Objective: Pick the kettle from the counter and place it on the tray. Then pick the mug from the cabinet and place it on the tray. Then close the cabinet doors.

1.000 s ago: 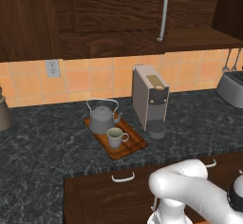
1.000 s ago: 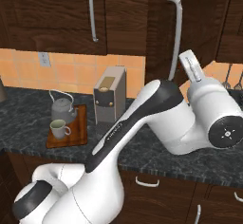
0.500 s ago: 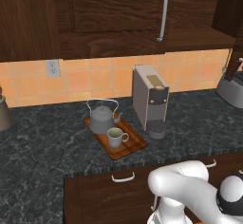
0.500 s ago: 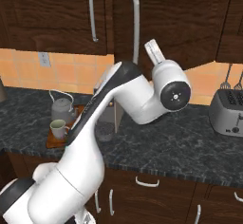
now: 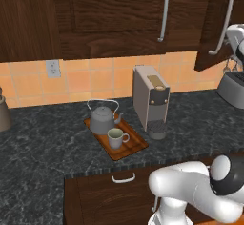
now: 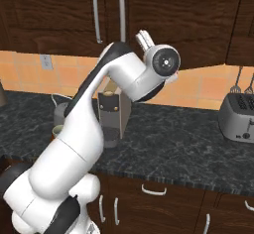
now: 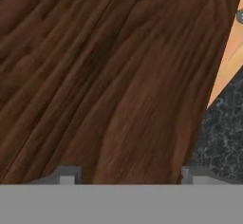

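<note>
**Kid:** Looking at the screens, what do you see?

**Me:** I see the kettle (image 5: 103, 119) sitting on the tray (image 5: 129, 148), at its back end. The mug (image 5: 116, 138) is on the tray too, just in front of the kettle. The tray lies on the counter (image 5: 43, 143), near the front edge, with bare dark stone to its left.

**Kid:** What is next to the tray?

**Me:** A beige machine (image 5: 150, 100) stands just to its right. A toaster (image 6: 238, 117) sits well apart, far along the counter.

**Kid:** Are the cabinet doors closed?

**Me:** The left door (image 5: 119, 14) looks flat and closed. The right door (image 5: 220, 24) sticks out at an angle in the left base view, with its lower edge hanging over the counter.

**Kid:** Where is the hand?

**Me:** The gripper (image 7: 127, 174) is right up against brown wood. In the hand view its two fingertips (image 7: 66, 175) stand wide apart with nothing between them. I cannot tell if they touch the wood. A strip of counter and orange wall shows past the wood's right edge.
</note>
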{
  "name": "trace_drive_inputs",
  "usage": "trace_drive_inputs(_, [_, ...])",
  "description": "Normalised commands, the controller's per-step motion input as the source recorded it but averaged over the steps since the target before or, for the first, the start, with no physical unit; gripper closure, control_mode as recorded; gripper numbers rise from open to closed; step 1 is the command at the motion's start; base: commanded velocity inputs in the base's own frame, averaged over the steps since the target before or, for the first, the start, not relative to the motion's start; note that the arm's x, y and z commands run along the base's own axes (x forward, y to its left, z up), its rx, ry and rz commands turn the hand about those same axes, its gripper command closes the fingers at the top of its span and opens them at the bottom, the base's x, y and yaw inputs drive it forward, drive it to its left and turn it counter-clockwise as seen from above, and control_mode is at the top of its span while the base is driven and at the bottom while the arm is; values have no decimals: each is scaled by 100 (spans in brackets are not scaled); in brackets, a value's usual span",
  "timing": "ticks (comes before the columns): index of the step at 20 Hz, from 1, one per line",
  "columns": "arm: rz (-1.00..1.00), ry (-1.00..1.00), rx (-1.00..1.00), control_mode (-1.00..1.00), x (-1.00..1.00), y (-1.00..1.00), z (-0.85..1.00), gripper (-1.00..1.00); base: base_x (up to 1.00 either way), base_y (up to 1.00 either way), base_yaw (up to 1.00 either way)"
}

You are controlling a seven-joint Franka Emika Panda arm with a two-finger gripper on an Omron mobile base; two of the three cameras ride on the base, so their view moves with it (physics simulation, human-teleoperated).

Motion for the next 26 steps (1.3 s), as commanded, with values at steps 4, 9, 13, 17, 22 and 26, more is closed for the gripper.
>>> trace_drive_inputs(4, [4,16,0,-100,97,64,-4,-100,0,0,0])
trace_drive_inputs(9, [0,5,0,-100,100,55,-25,-100,0,0,0])
trace_drive_inputs(13, [0,0,0,-100,100,37,-41,-100,0,0,0])
trace_drive_inputs(17, [-5,3,0,-100,92,13,-34,-100,0,0,0])
trace_drive_inputs(22, [-12,11,0,-100,64,2,-26,-100,0,0,0])
trace_drive_inputs(26, [-14,8,0,-100,53,0,-28,-100,0,0,0])
